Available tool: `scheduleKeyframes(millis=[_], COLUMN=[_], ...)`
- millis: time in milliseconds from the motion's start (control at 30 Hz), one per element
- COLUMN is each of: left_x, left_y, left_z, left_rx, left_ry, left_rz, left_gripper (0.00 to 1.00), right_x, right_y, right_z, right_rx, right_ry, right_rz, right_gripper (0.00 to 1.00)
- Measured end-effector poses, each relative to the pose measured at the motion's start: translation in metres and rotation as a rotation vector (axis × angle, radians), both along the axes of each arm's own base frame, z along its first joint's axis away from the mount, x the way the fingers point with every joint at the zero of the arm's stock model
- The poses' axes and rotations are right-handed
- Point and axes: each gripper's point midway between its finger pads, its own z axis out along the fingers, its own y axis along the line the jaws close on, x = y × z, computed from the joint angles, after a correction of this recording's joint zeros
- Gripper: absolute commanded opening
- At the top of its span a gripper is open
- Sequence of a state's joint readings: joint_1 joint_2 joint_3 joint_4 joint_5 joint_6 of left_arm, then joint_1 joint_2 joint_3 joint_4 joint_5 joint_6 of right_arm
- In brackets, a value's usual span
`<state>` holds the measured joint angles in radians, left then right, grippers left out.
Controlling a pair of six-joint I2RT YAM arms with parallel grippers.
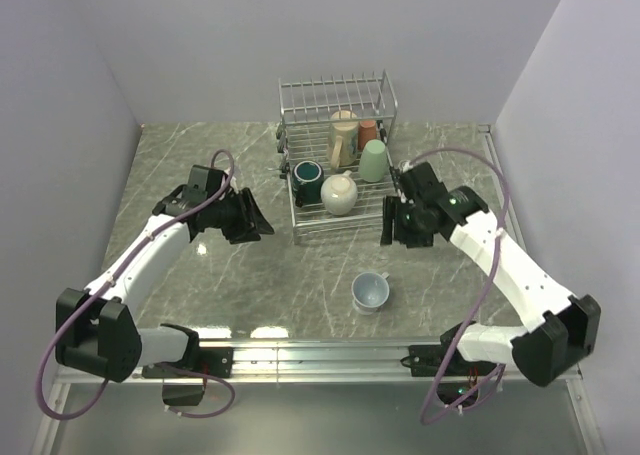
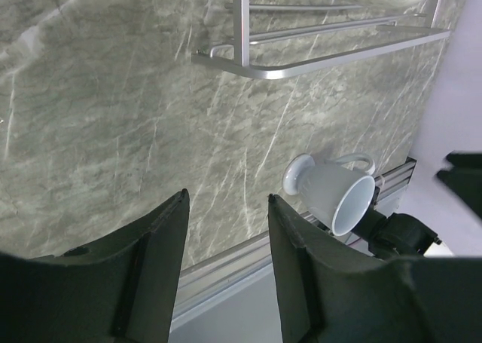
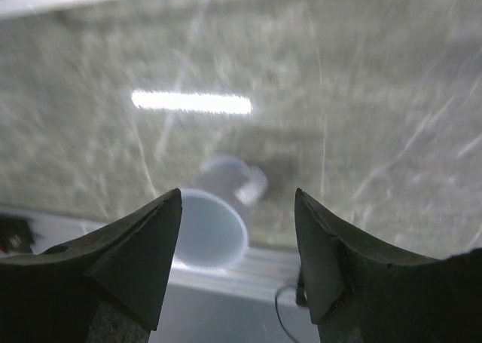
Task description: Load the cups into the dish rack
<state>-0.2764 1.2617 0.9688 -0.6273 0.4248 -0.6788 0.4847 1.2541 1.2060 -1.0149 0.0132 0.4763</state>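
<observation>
Five cups racked, one out on the table.
The pale blue-white mug (image 1: pixel 370 292) rests below centre of the overhead frame, apart from the dish rack (image 1: pixel 335 83) at upper centre. The left gripper (image 2: pixel 226 200) and right gripper (image 3: pixel 237 196) are both open and empty.

The silver wire dish rack (image 1: pixel 300 218) stands at the back of the bench (image 1: pixel 240 275). It holds the tall cream mug (image 1: pixel 342 138), reddish-brown mug (image 1: pixel 368 132), light green mug (image 1: pixel 374 161), dark teal mug (image 1: pixel 307 176) and beige mug (image 1: pixel 339 193). The pale blue-white mug (image 1: pixel 370 291) stands upright in front, apart from the rack.
</observation>
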Motion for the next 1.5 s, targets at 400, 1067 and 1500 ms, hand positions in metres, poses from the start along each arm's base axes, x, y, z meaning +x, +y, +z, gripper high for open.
scheduleKeyframes(millis=[400, 1067, 1500], left_x=[0.004, -0.005, -0.032], left_y=[-0.031, -0.117, -0.16], left_z=[-0.008, 0.048, 0.061], left_rx=[0.005, 0.259, 0.41], left_ry=[0.039, -0.173, -0.359], left_rz=[-0.069, -0.32, -0.496], left_gripper=[0.5, 0.5, 0.55], right_x=[-0.064, -0.075, -0.03], right_y=[0.0, 0.024, 0.043], right_z=[-0.052, -0.094, -0.053], right_rx=[0.091, 0.152, 0.14], right_ry=[0.163, 0.256, 0.201], right_rz=[0.068, 0.121, 0.118], right_gripper=[0.67, 0.0, 0.0])
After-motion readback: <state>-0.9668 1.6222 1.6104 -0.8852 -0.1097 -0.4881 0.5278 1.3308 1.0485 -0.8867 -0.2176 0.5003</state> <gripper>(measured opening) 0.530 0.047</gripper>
